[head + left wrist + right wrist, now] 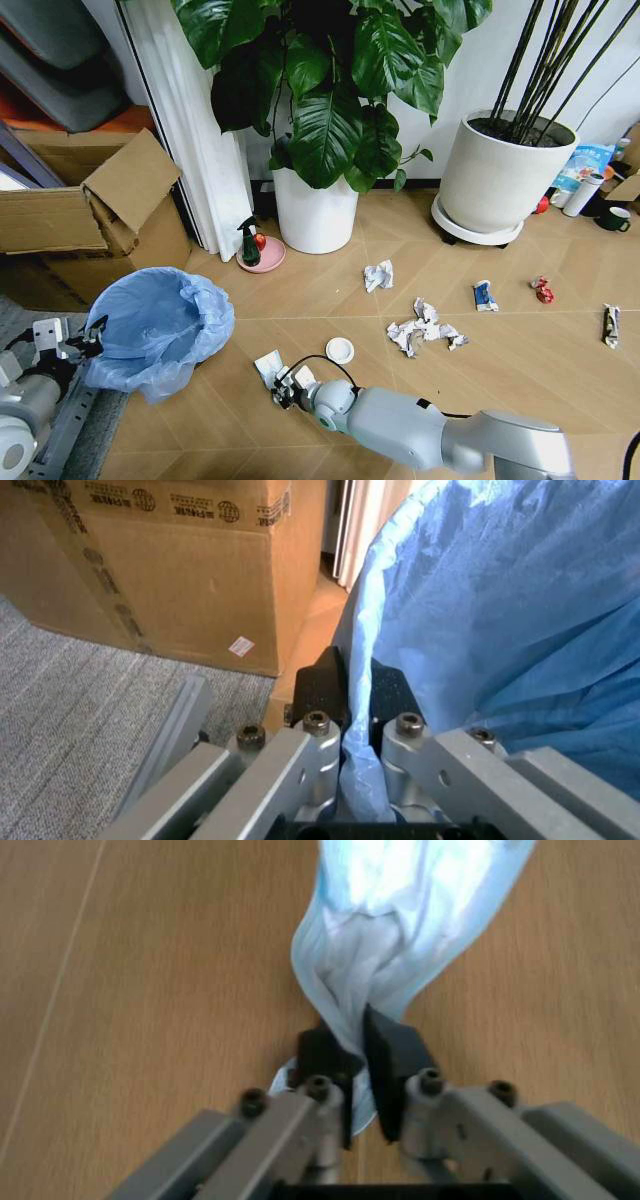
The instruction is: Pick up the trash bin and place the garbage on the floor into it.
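Nearest the head camera, at the lower left, the left gripper [88,343] reaches out level from a grey arm and clamps the near rim of the trash bin [160,325]; in the left wrist view its black fingers [322,686] are pressed narrowly together on a fold of the light-blue bag [500,622] that lines the bin. Behind that gripper stands a cardboard box [95,215] on a strip of grey carpet [70,705], with a white curtain [195,130] beside it. Farther right, the right arm stretches low across the floor [330,290] from the lower right, its gripper [283,385] close to the tiles and just right of the bin, with the jaws closed on a crumpled blue-white face mask that trails away from the fingertips. A white disc [340,350] lies just beyond this gripper. Behind it a green spray bottle [247,243] stands on a pink saucer [268,258] beside a white plant pot [315,210]. Moving right, a paper wad [378,275] and a larger torn white wad [424,327] lie on the tiles, then a blue-white wrapper [484,295], a red wrapper [542,290] and a dark wrapper [611,325], all well apart from the bin. A second, wider white pot [500,175] sits behind them.
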